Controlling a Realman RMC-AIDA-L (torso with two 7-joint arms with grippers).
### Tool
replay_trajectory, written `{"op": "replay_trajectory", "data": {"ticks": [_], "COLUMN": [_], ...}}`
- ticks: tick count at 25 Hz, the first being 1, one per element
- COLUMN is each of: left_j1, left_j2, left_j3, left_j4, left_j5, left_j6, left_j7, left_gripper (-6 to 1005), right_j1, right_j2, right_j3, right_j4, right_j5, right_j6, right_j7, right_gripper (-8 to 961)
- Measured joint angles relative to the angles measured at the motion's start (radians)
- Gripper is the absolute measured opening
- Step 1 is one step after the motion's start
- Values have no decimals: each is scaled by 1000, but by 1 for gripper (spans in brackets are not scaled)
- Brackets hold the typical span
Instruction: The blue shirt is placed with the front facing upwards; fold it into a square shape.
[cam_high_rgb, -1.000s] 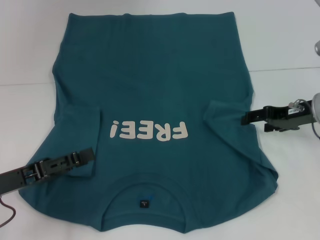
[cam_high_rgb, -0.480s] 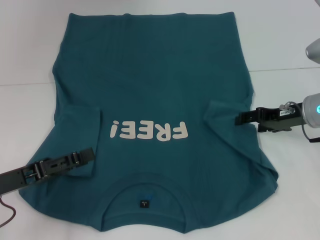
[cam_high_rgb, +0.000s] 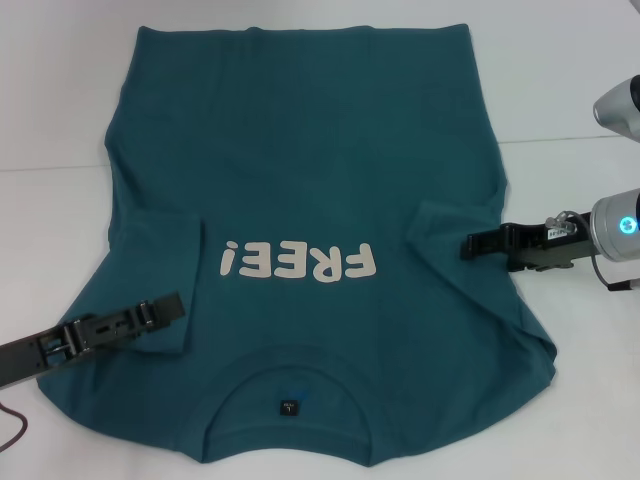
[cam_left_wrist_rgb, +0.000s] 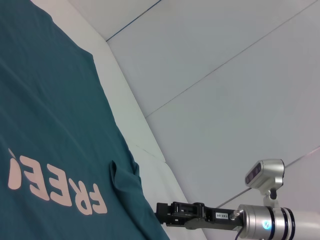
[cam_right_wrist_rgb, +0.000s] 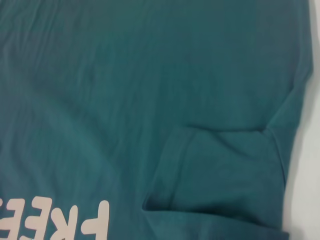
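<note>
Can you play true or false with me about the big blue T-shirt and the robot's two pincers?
1. The large teal-blue cotton T-shirt lies with its cream "FREE!" lettering facing up. True.
2. Both sleeves stick straight out to the sides. False: both are folded in over the shirt's body.
3. The left pincer is over the folded left sleeve. True.
4. The right pincer is parked far off the shirt. False: its tip is at the folded right sleeve, at the shirt's edge.
5. The small dark neck label is at the far end of the white table. False: the collar is nearest the robot.
</note>
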Motion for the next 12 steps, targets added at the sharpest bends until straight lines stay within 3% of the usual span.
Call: {"op": "replay_trajectory", "data": {"ticks": [12], "left_j1": [0], "left_j2": [0], "left_j3": [-2], "left_j4": [0], "left_j5": [0], "left_j6": [0], "left_j7": [0], "left_gripper": [657], "right_j1": [19], "right_j2": [21], "right_j3": [1], "right_j4": [-6], "right_j5": [46], "right_j6": [-23], "right_j7": [-19], "right_gripper": [868]}}
